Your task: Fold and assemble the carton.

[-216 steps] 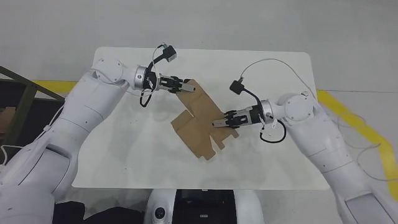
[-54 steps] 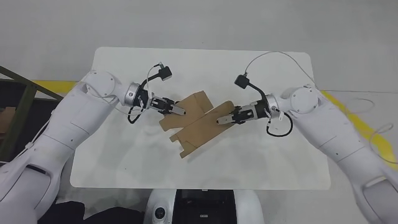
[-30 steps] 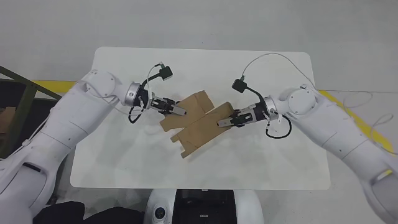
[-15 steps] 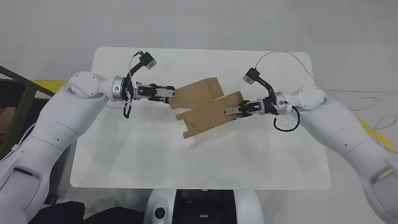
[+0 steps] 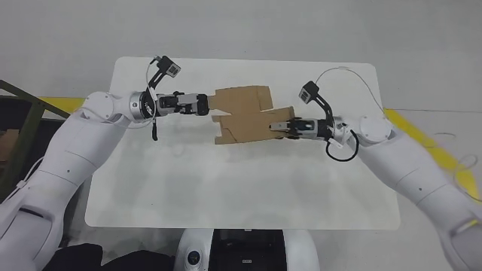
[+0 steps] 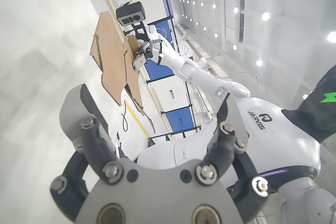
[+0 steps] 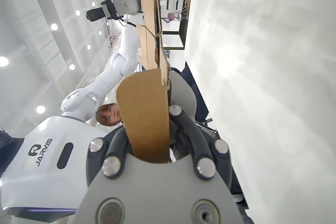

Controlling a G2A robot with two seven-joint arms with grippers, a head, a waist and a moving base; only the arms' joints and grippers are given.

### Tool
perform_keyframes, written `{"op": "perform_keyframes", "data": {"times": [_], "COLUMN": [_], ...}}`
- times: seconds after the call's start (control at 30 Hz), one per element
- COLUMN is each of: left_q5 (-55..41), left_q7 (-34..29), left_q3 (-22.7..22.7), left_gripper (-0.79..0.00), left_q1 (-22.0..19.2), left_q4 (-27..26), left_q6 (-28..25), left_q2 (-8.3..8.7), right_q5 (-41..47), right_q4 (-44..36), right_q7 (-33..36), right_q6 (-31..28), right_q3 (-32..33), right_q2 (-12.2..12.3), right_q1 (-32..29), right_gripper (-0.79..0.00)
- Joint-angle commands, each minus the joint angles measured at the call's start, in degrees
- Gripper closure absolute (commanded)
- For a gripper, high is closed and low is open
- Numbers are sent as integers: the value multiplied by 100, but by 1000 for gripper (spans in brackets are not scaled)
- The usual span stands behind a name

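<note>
The flat brown carton (image 5: 242,111) hangs above the white table (image 5: 241,188), over its far middle, and casts a shadow below. My right gripper (image 5: 276,126) is shut on the carton's rounded flap (image 7: 143,109), which runs between its fingers. My left gripper (image 5: 206,105) sits at the carton's opposite edge. In the left wrist view that gripper (image 6: 154,95) is open, fingers wide apart, and the carton (image 6: 110,57) lies just beyond the fingertips. The right gripper (image 6: 140,58) pinches its far end there. The right wrist view has the left gripper (image 7: 126,5) beside the carton's far end.
The table's near half is bare white surface. A dark metal rack (image 5: 15,113) stands off the table's left side. A yellow floor line (image 5: 410,128) runs past the right edge.
The carton has risen toward the table's far side and turned to lie nearly straight across. Both arms moved with it and stretched farther apart.
</note>
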Motion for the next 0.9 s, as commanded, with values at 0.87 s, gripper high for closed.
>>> {"op": "perform_keyframes", "data": {"times": [0.87], "left_q5": [277], "left_q7": [-178], "left_q3": [-209], "left_gripper": [-785], "left_q1": [-5], "left_q4": [-78], "left_q6": [179], "left_q2": [-325], "right_q5": [-1597], "right_q4": [-1367], "right_q7": [-1047], "right_q6": [663], "right_q3": [1160], "right_q2": [323], "right_q1": [-1259], "right_gripper": [0]}}
